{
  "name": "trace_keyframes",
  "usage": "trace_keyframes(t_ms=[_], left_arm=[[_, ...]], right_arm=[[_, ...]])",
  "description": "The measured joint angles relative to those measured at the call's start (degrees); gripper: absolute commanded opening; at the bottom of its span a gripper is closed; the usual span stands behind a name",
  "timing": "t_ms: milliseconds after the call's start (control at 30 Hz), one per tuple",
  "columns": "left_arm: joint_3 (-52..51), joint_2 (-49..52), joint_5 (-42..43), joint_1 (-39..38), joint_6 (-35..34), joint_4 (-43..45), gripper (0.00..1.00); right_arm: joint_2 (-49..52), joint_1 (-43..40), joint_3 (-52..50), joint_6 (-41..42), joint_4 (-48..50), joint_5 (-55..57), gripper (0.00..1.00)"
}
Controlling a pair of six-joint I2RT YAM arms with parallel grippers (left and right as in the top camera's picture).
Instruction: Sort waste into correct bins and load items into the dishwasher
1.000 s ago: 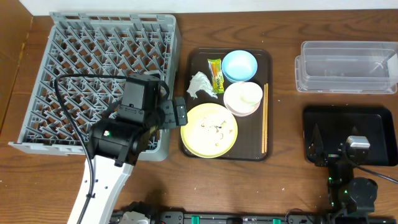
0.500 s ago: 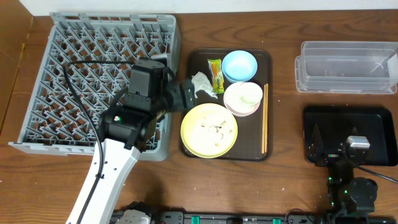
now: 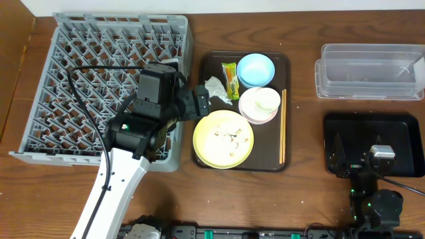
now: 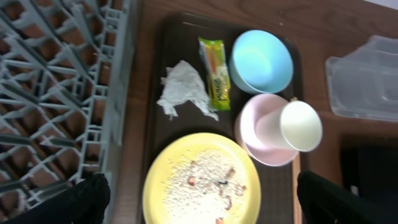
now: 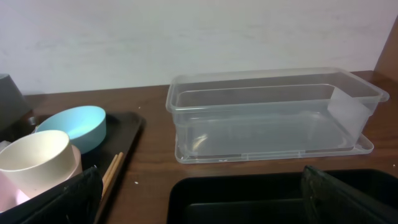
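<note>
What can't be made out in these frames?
Dish rack: overhead, the left arm covers its near-right part.
Black tray: overhead, the right arm hides its near edge.
Yellow plate: left wrist view, the bottom edge cuts it off.
Snack wrapper: print too blurred to read.
Chopsticks: right wrist view, only one end shows.

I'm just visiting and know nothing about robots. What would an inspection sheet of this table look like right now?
Surface: wooden table, brown serving tray in the middle.
Job's things: on the tray, yellow plate with food scraps, blue bowl, cup in pink bowl, chopsticks, tissue, wrapper; grey dish rack left, clear tub and black tray right.
Clutter: nothing seen.
Claws: left claw open, at the tray's left edge; right claw open over the black tray.
Cables: black cable looped over the rack.
Surroundings: white wall behind.
</note>
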Motion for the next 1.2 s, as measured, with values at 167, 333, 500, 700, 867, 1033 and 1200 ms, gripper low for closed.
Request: trace_keyframes(t_ms=[167, 333, 500, 700, 867, 1033, 1200], left_arm=[[0.0, 0.0, 2.64, 0.0, 1.55, 0.59, 0.97], [0.0, 0.57, 0.83, 0.0, 4.24, 3.72, 0.97], [0.0, 5.16, 0.55, 0.0, 5.29, 6.19, 0.96], [0.0, 13.33, 0.37, 0.0, 5.86, 8.07, 0.96], [0.0, 17.88, 0.0, -0.11, 6.34, 10.45, 0.95], [0.0, 20.52, -0.48, -1.86, 9.03, 12.33, 0.95], [0.0, 23.08, -6.19, -4.98, 10.43, 14.01, 0.94]], right_arm=[[0.0, 0.0, 0.0, 0.0, 0.0, 0.0, 0.99], [0.0, 0.0, 0.0, 0.0, 0.0, 0.0, 0.99], [0.0, 0.0, 0.0, 0.0, 0.0, 0.0, 0.99], [0.0, 0.0, 0.0, 0.0, 0.0, 0.0, 0.99], [0.0, 0.0, 0.0, 0.0, 0.0, 0.0, 0.99], [0.0, 0.0, 0.0, 0.0, 0.0, 0.0, 0.99], [0.0, 0.0, 0.0, 0.0, 0.0, 0.0, 0.99]])
